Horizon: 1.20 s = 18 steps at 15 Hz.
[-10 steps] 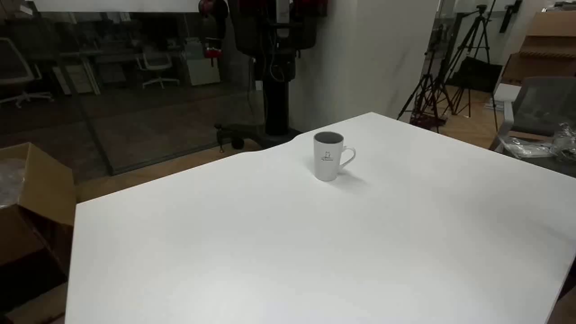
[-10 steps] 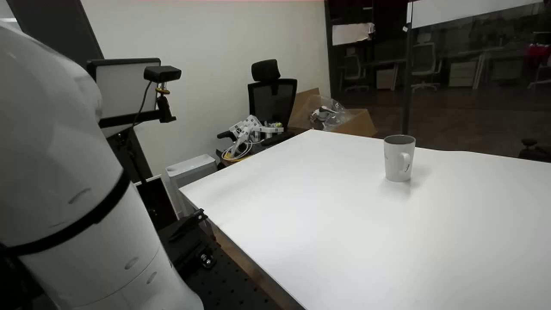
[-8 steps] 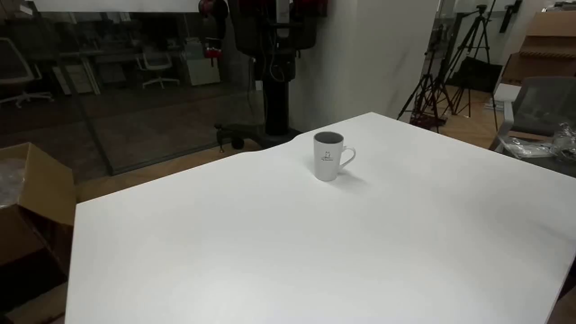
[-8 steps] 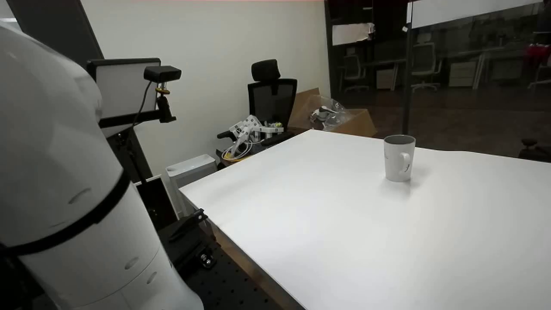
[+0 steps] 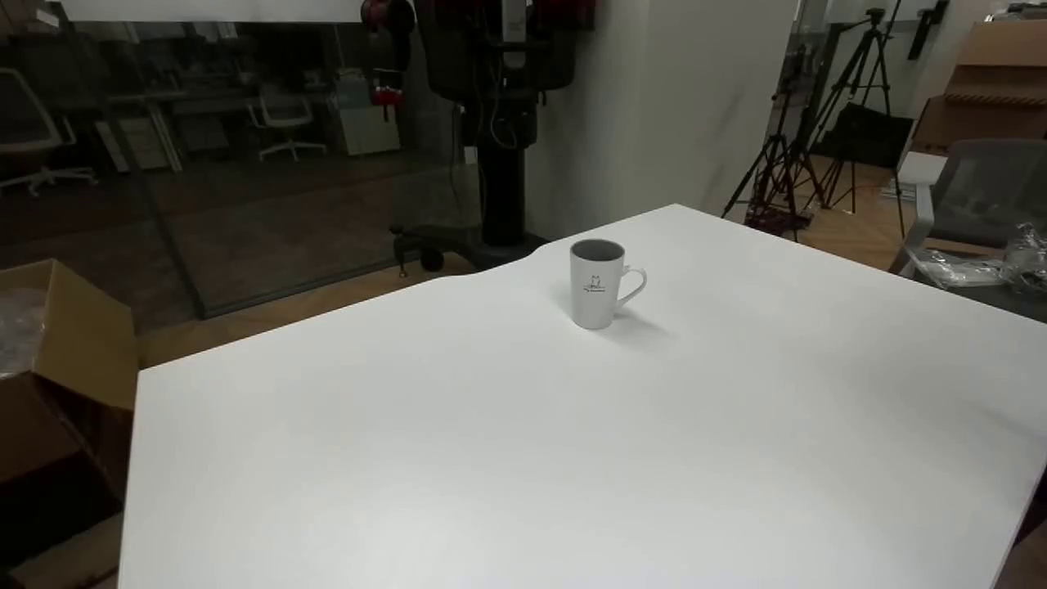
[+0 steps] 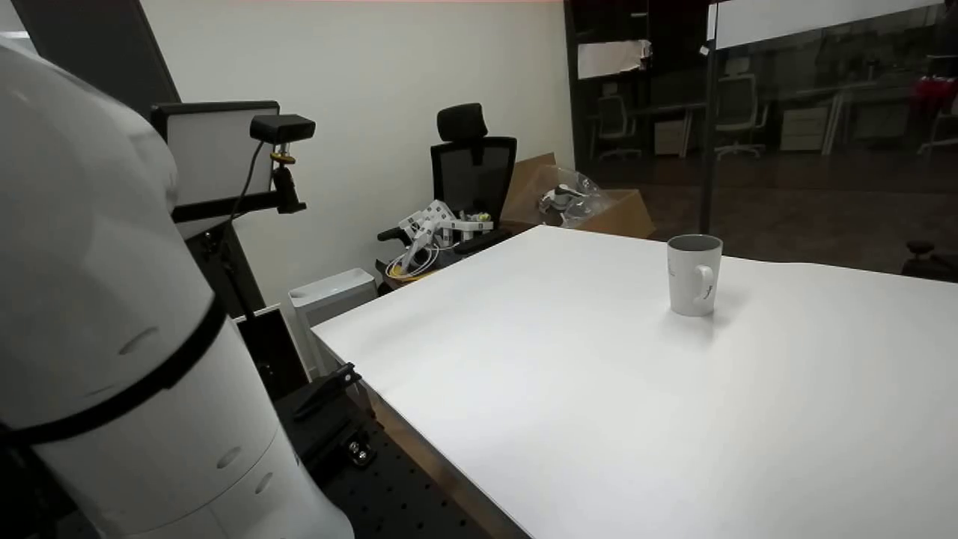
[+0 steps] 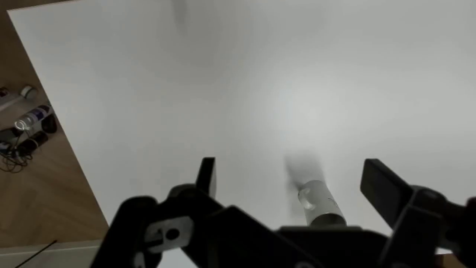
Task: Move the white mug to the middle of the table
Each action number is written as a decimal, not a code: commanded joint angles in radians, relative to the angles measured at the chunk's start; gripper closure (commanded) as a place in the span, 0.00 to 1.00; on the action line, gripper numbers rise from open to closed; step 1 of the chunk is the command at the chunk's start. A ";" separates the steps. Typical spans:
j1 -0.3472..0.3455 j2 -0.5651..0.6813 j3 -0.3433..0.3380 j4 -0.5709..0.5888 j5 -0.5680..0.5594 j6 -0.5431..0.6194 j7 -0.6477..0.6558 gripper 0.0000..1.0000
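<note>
Although a moment has passed, no shift shows in both exterior views: one white cylindrical ceramic mug (image 5: pixel 595 294), with loop handle, grey interior and small dark line drawing, stands upright on one large flat plain white bench (image 5: pixel 409 458). Location: set in a little from the wavy edge, between that edge's two corners; short of the middle. One black two-fingered gripper (image 7: pixel 290 163), wrist view: fingers spread wide, nothing held; the mug appears between them, touching neither, rim partly hidden by the gripper's body. One glossy white rounded robot arm (image 6: pixel 112 262), in an exterior view: visible part off the bench, beside one edge. Bearing on the task: with the mug unmoved, the transfer appears not begun; the next move probably calls for lowering around it, then carrying it inward, away from the wavy edge.
</note>
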 commanded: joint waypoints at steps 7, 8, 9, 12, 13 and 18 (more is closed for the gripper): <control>-0.007 0.002 0.001 -0.009 0.006 0.068 0.036 0.00; -0.016 0.023 0.004 -0.011 0.012 0.136 0.074 0.00; -0.023 0.043 0.007 -0.011 0.013 0.199 0.100 0.00; -0.035 0.163 0.009 0.002 0.022 0.435 0.163 0.00; -0.038 0.217 0.013 0.017 0.022 0.492 0.177 0.00; 0.029 0.532 0.008 0.144 0.125 0.465 0.125 0.00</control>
